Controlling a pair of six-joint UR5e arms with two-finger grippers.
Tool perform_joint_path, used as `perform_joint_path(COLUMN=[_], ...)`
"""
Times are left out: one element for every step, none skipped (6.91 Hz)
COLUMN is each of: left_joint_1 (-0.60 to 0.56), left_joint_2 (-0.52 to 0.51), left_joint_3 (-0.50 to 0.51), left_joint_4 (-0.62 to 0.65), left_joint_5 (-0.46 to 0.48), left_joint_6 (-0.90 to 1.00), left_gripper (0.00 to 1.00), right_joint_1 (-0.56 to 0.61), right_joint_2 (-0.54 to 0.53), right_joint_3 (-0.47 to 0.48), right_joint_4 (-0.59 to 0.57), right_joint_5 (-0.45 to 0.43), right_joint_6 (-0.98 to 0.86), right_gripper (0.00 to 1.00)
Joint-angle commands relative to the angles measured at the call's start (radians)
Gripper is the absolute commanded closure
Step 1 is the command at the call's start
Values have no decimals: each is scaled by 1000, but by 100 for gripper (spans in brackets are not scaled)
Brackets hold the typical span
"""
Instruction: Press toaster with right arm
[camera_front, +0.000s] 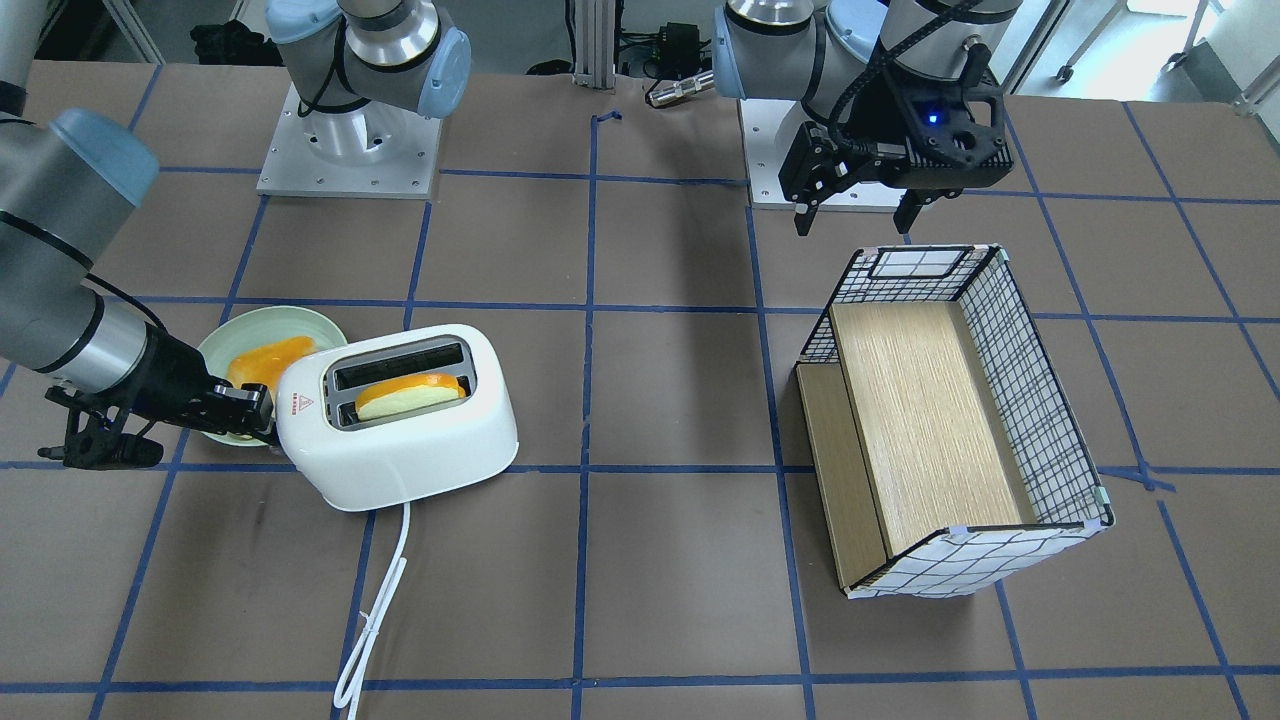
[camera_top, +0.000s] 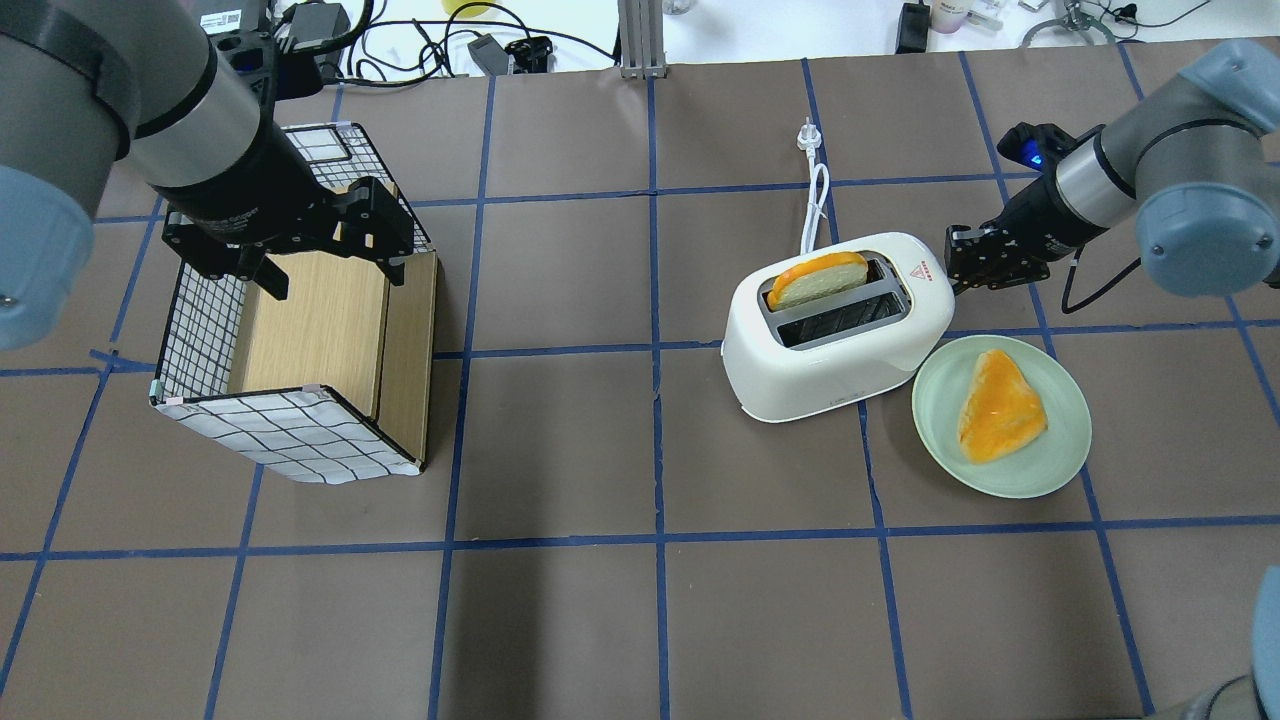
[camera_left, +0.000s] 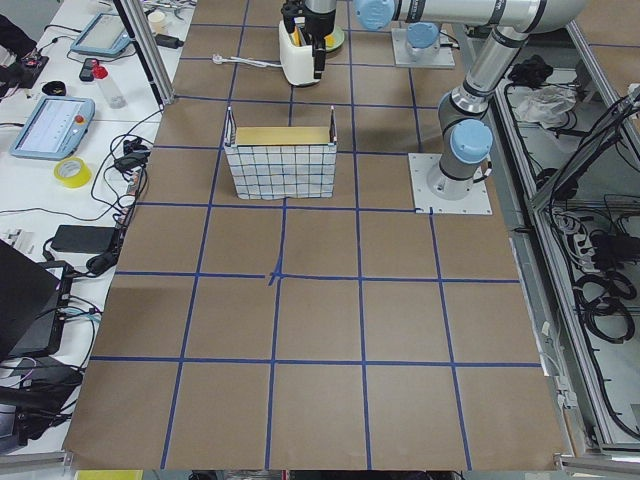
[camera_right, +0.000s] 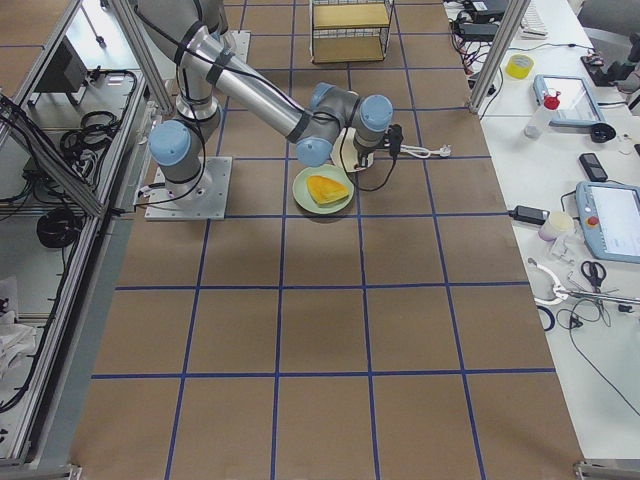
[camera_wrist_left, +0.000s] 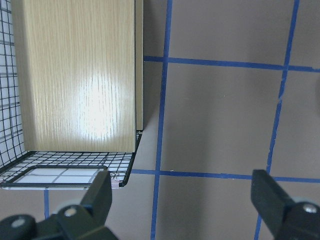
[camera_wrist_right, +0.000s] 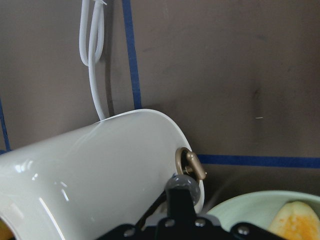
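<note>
Just ahead of your right gripper (camera_wrist_right: 180, 186) sits the toaster (camera_top: 840, 350). Its knob (camera_wrist_right: 190, 164) lies right at the tips, with the cord (camera_front: 390, 570) trailing off the far side. The fingers are pressed together with nothing between them, which suits a push. I can't tell from the wrist view whether the tips touch the knob or stop just short of it.

You look nearly finished. The bread (camera_top: 818, 280) stands proud of its slot, but I'd judge the press is already made. What remains is to open the gripper and back away from that knob. A plate (camera_top: 1060, 455) with another slice lies just beside the gripper — mind it as you pull back.

Your left gripper (camera_front: 853, 222) hangs spread and empty over the basket (camera_top: 290, 440), well apart from all this.
</note>
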Motion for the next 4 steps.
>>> perform_joint_path(left_joint_1=[0, 0, 0, 0], left_joint_2=[0, 0, 0, 0], left_joint_3=[1, 0, 0, 0], left_joint_4=[0, 0, 0, 0], left_joint_5=[0, 1, 0, 1], left_joint_6=[0, 0, 0, 0], left_gripper=[0, 0, 0, 0], right_joint_1=[0, 0, 0, 2], right_joint_2=[-11, -19, -39, -71], right_joint_3=[4, -9, -10, -25], right_joint_4=[-5, 3, 4, 29], right_joint_5=[-3, -8, -20, -90], right_joint_6=[18, 34, 38, 39], right_gripper=[100, 90, 28, 0])
